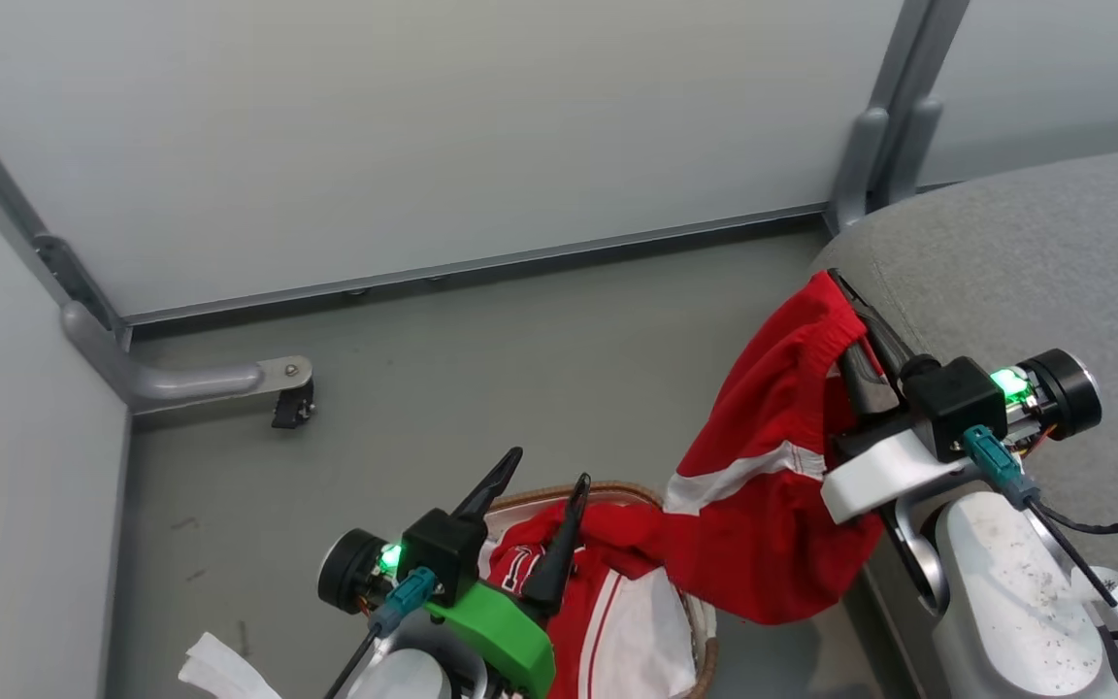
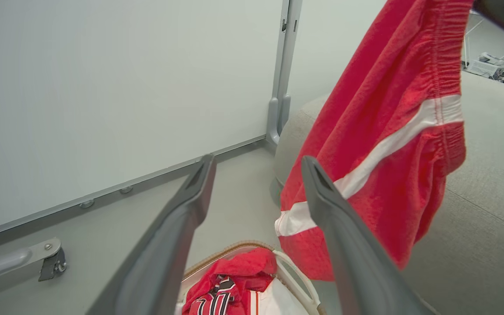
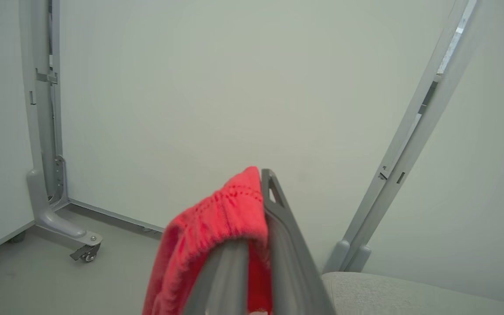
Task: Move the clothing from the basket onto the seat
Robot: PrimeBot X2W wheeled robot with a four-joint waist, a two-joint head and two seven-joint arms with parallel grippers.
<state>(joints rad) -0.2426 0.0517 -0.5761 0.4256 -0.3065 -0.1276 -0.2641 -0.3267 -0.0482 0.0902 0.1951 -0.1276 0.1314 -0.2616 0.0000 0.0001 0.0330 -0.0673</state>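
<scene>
One red garment [image 1: 763,466] hanging beside seat [image 1: 1054,262], one jersey [image 2: 217,297] in basket [image 1: 612,491]

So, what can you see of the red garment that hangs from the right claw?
The red garment looks like soft knit shorts: a gathered elastic waistband, a white stripe across the cloth. It hangs limp from the shut right claw, which pinches the waistband, beside the rounded edge of the grey seat. Its lower end droops by the basket; whether it touches there is unclear.
</scene>
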